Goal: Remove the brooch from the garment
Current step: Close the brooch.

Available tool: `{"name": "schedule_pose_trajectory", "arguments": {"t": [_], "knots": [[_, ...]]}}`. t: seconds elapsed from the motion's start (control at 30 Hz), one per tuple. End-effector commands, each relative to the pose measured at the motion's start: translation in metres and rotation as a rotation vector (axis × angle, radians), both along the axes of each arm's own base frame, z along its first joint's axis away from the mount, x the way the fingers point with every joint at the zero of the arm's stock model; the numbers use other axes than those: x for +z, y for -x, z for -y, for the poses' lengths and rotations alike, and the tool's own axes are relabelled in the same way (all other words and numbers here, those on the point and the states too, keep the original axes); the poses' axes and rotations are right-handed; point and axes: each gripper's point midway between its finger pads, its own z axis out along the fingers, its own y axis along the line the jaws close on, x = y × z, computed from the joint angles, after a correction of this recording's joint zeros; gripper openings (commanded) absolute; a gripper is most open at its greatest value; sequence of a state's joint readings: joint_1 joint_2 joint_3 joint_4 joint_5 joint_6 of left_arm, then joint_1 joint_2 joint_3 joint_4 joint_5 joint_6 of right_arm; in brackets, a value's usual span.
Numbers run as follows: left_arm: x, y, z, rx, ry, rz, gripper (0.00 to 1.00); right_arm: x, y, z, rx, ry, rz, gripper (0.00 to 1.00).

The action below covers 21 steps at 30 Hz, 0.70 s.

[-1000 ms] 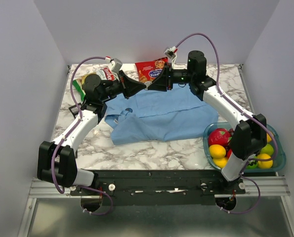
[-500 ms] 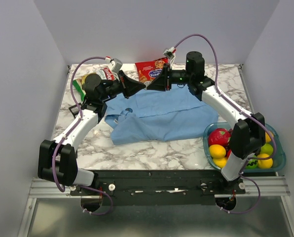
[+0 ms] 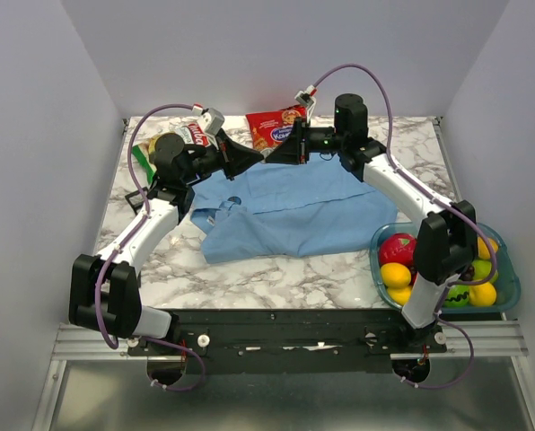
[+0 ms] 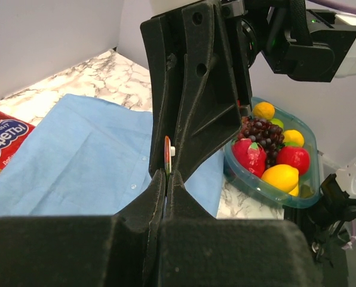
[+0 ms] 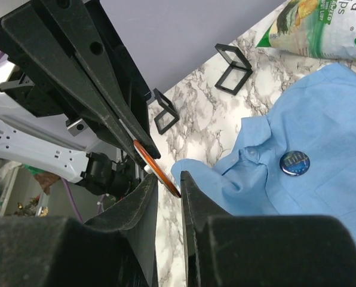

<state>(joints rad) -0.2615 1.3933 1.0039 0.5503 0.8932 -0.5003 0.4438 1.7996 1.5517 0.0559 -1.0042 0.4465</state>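
Observation:
The brooch (image 5: 294, 162), a small round dark blue pin, sits on the light blue shirt (image 5: 339, 113) near its collar. It shows as a dark dot in the top view (image 3: 234, 199) on the shirt (image 3: 294, 206). My two grippers meet tip to tip above the shirt's far edge. The left gripper (image 3: 257, 161) is shut on a thin orange-rimmed disc (image 4: 167, 156), also seen in the right wrist view (image 5: 157, 169). The right gripper (image 5: 169, 178) has its jaws narrowly apart around that disc's lower edge. Neither gripper touches the brooch.
A clear bowl (image 3: 512, 280) of fruit stands at the right front, also seen in the left wrist view (image 4: 267, 196). A red snack bag (image 3: 272, 126) and a green chip bag (image 5: 321, 27) lie at the back. Two black wire stands (image 5: 232, 69) stand left of the shirt.
The right arm has shifted slightly left and closer to the left gripper's tip. The left arm and the shirt have not visibly moved.

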Motion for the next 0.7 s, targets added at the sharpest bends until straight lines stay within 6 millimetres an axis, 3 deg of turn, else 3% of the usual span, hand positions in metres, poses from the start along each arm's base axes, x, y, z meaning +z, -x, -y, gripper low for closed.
{"name": "schedule_pose_trajectory", "arguments": {"t": [0.0, 0.3, 0.67], "knots": [[0.016, 0.032, 0.014, -0.154, -0.022, 0.101, 0.00, -0.013, -0.035, 0.003, -0.142, 0.030, -0.041, 0.26], [0.014, 0.032, 0.015, -0.150, -0.037, 0.117, 0.00, -0.016, -0.050, 0.016, -0.215, 0.038, -0.078, 0.26], [0.015, 0.024, 0.011, -0.114, -0.026, 0.094, 0.00, -0.020, -0.054, 0.028, -0.244, 0.049, -0.082, 0.26]]}}
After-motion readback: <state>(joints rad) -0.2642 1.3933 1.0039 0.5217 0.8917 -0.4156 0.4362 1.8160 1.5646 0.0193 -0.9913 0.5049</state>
